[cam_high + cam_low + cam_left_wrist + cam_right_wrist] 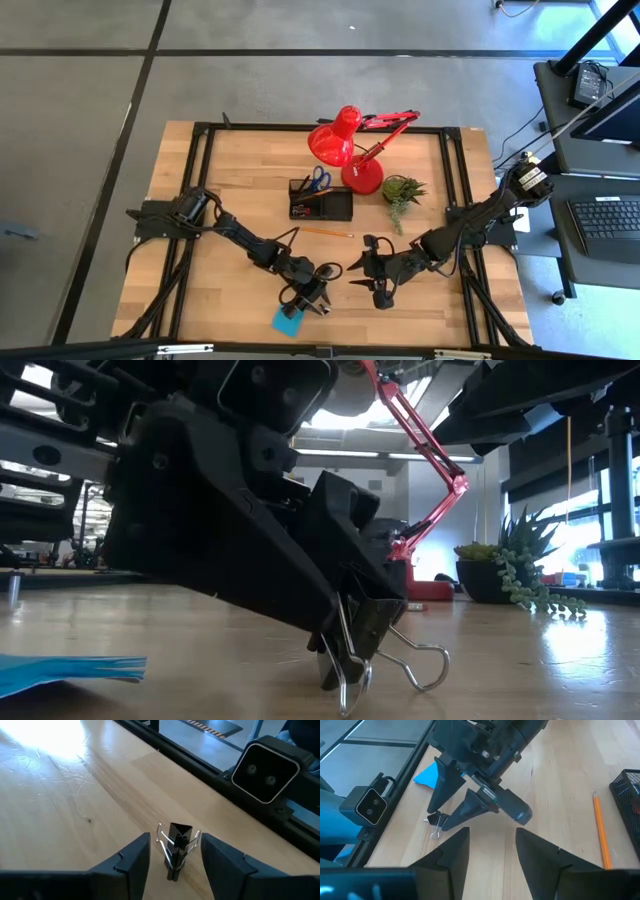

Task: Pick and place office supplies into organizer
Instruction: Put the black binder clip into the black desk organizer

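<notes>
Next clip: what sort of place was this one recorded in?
Most likely a robotics lab or office workspace, not a home. A wooden table in a black frame stands on a grey floor marked with dark lines, a workstation with a keyboard sits beside it, and the low view shows ceiling strip lights.

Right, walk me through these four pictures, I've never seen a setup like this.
Two dark robot arms work at a wooden table. One picture looks straight down from above, one looks level across the tabletop, and two come from cameras on the arms' wrists.

On the table stand a red desk lamp, a small potted plant and a black organizer with scissors already in it. An orange pencil and a blue sticky-note pad lie loose.

The left gripper has its fingers open on either side of a black binder clip that stands on the wood, not yet gripped. The right gripper waits open close by, holding nothing.
</notes>
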Available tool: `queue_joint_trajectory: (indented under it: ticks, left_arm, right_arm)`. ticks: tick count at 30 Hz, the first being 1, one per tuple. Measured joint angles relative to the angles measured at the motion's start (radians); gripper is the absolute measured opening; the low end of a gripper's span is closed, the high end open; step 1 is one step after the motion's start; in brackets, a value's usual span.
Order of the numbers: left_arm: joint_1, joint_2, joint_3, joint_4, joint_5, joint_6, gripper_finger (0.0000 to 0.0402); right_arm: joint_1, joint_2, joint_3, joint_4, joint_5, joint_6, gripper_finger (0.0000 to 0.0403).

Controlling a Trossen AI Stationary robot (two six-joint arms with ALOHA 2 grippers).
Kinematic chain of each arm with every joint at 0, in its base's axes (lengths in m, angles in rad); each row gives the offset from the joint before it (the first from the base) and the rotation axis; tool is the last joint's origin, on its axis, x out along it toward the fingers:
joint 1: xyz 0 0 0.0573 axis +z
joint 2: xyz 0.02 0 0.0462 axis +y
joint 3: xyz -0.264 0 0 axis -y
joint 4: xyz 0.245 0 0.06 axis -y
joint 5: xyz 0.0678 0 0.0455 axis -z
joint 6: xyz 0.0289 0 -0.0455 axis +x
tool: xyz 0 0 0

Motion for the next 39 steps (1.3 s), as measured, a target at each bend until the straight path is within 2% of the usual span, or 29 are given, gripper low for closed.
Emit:
queue_joint_trajectory:
  ticks: [39]
  left_arm:
    - [0.000, 0.000, 0.000, -0.001, -0.001, 0.019, 0.0053]
  right_arm:
    - [0.000, 0.000, 0.000, -0.001, 0.000, -0.007, 0.0163]
